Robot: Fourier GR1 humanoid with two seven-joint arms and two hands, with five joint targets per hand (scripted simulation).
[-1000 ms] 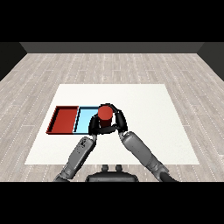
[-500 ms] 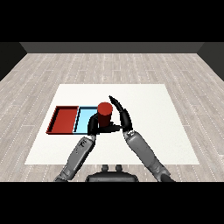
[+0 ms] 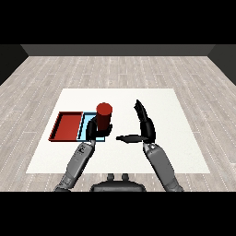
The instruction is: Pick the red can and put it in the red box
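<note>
- Head view: the white table stood on a pale grey plank floor, with a dark wall at the far end of the room.
- The red tray and the light blue tray lay touching, side by side, at the table's left.
- The left hand curled round the red can, upright over the blue tray's right end; whether it rested on the tray was hard to tell.
- The right hand stood well apart from the can, fingers straight, thumb spread leftward, holding nothing.
</note>
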